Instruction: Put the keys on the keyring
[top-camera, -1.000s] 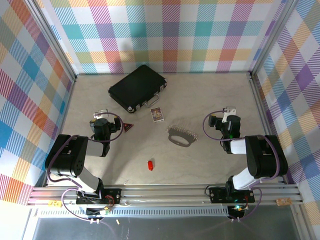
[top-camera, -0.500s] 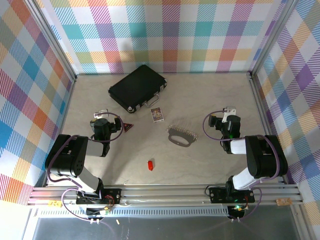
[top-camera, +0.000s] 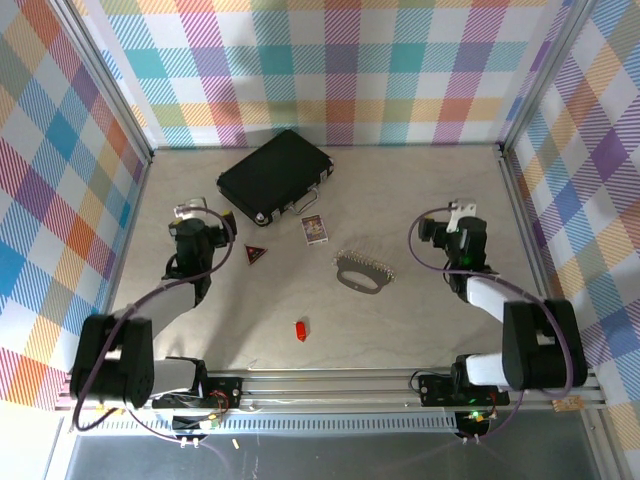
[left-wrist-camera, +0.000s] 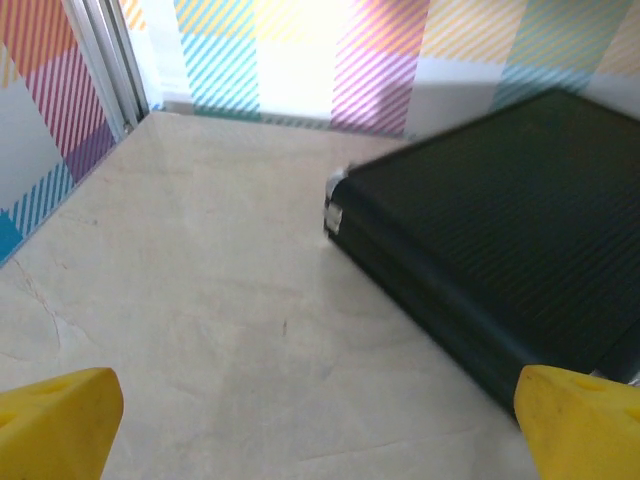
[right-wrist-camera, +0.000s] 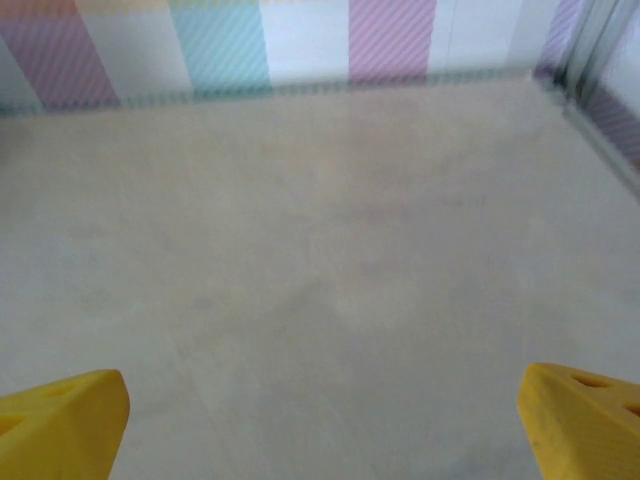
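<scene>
Two wide-open, empty pincers, the left pincer (top-camera: 187, 222) and the right pincer (top-camera: 460, 228), face the back wall, so both task things lie behind them, toward the arms' bases. The keys (top-camera: 299, 329), one small red piece, rest on the table (top-camera: 420, 330) near its front edge. Their long axis runs roughly near-to-far, and the left pincer is nearer. The keyring (top-camera: 362, 272) lies flat mid-table, well apart from the keys, long axis crosswise, nearer the right pincer. Each arm would likely need to swing back and inward.

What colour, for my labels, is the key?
The key is bright red, clearest from the top view.
</scene>
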